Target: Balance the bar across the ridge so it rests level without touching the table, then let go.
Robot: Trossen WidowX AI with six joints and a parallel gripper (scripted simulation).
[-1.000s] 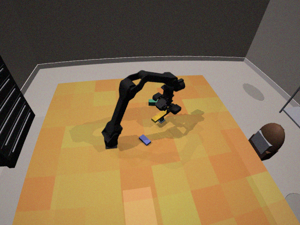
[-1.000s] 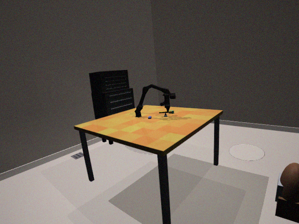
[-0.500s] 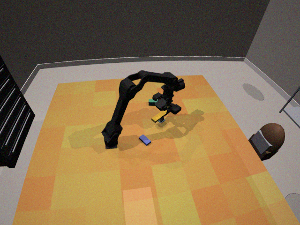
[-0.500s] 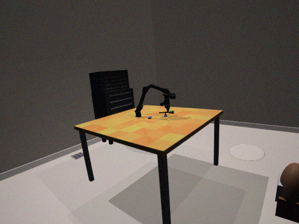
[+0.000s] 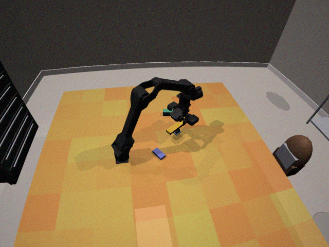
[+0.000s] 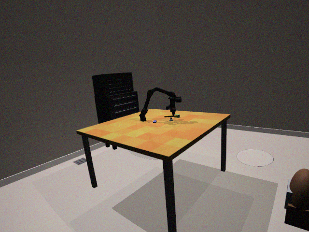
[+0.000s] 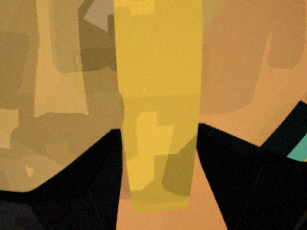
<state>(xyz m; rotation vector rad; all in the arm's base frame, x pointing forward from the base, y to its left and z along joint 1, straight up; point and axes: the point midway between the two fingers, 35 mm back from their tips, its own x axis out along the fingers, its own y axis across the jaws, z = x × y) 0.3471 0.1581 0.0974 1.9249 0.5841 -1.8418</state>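
Note:
The yellow bar (image 5: 174,128) (image 6: 167,116) (image 7: 158,57) lies across the small grey-blue ridge (image 5: 177,131) (image 6: 171,119), clear of the table, and looks close to level in the exterior view. The bar hides the ridge's top in the top view, so the exact contact cannot be seen. My gripper (image 5: 183,122) (image 6: 174,115) (image 7: 157,134) points down at the bar's far end. Its fingers stand slightly open on both sides of the bar, very close to its edges, with the bar's end still between them.
A green block (image 5: 166,112) (image 6: 177,115) (image 7: 298,149) lies behind the bar, close to the gripper. A blue block (image 5: 159,153) (image 6: 154,121) lies on the patchwork table (image 5: 101,207) (image 6: 129,135), between the arm's base and the ridge, nearer the top camera.

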